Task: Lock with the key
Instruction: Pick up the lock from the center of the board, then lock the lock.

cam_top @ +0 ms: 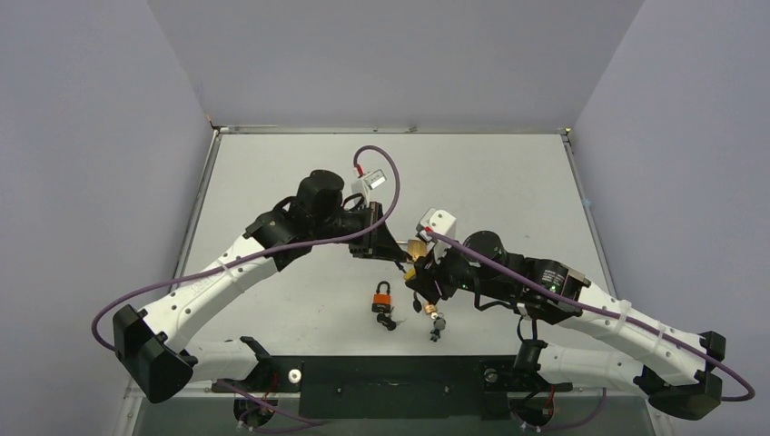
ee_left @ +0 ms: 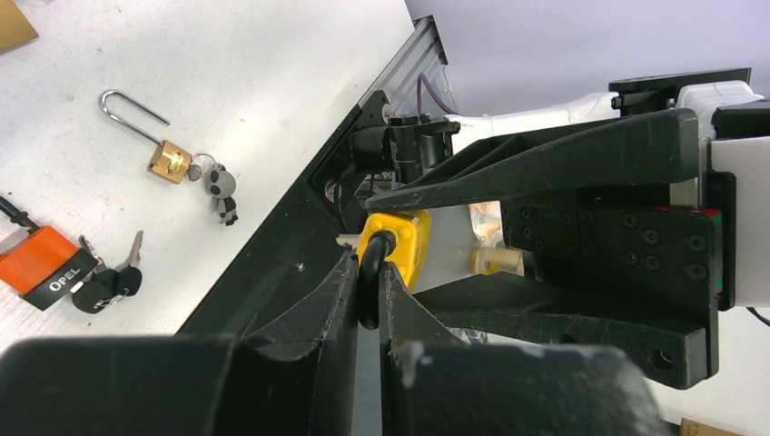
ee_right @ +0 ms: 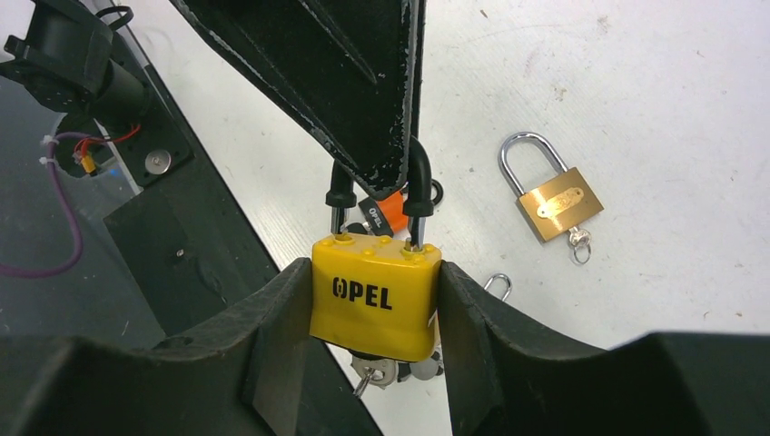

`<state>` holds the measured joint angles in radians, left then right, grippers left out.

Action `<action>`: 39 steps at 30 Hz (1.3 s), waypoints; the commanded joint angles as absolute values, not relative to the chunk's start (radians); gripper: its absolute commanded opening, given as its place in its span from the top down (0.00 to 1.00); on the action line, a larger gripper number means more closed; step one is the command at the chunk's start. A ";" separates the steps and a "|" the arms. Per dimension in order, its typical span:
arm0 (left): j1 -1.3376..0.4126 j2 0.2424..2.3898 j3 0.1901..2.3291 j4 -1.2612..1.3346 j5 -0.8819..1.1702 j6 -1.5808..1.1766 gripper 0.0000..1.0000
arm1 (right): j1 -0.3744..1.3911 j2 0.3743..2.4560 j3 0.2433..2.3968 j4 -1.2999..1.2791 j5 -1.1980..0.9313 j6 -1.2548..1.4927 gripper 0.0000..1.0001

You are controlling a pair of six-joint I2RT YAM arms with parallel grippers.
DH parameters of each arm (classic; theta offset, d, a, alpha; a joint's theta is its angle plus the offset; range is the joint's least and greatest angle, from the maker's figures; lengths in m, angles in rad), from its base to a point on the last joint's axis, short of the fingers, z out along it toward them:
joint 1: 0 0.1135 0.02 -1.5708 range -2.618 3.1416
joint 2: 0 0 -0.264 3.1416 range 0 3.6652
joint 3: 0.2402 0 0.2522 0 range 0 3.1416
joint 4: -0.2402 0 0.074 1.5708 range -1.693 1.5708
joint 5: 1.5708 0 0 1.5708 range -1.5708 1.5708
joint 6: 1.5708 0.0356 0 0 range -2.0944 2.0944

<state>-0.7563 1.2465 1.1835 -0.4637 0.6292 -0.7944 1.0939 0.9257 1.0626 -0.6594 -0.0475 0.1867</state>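
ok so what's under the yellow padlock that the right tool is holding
Silver keys poke out below the yellow padlock. Whether one sits in the keyhole cannot be seen: the lock's body and the right tool cover it.

Table [cam_top: 508, 182]: orange padlock [cam_top: 382, 296], brass padlock [ee_right: 556, 202]

An orange padlock [ee_left: 38, 256] with a black band marked OPEL lay flat on the white table [ee_left: 272, 73], and a bunch of black-headed keys [ee_left: 102, 287] rested against its lower end. Near it lay a small brass padlock [ee_left: 170, 161] with a long silver shackle, one leg of which stood free of the body, and a small panda figure [ee_left: 221, 193] hung on a ring at its base. A second brass padlock [ee_right: 554, 202], with a short, closed shackle, lay apart from these with a small ring [ee_right: 578, 241] at its keyhole end.
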 commanded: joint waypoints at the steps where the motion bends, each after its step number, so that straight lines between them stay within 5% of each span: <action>1: -0.745 1.207 1.192 -0.388 0.567 -0.815 1.00 | 1.098 0.915 1.126 -0.530 -0.007 0.195 0.72; 2: -0.737 1.185 1.198 -0.385 0.550 -0.819 1.00 | 1.090 0.915 1.124 -0.519 -0.005 0.211 0.54; 4: -0.724 1.142 1.205 -0.372 0.492 -0.832 1.00 | 1.065 0.907 1.107 -0.466 -0.028 0.242 0.35; 10: -0.713 1.009 1.230 -0.327 0.285 -0.872 1.00 | 0.845 0.836 0.996 -0.158 -0.280 0.427 0.20; 20: -0.718 0.951 1.332 -0.190 0.193 -1.001 1.00 | 0.673 0.995 1.122 0.330 -0.635 0.676 0.24; 39: -0.732 0.929 1.351 -0.055 0.182 -1.060 1.00 | 0.709 1.020 1.146 0.293 -0.661 0.633 0.32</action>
<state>-0.7280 0.9577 1.2968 -0.2165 0.1947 -1.0378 0.6907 1.0523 1.1534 0.2855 -0.6388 0.6640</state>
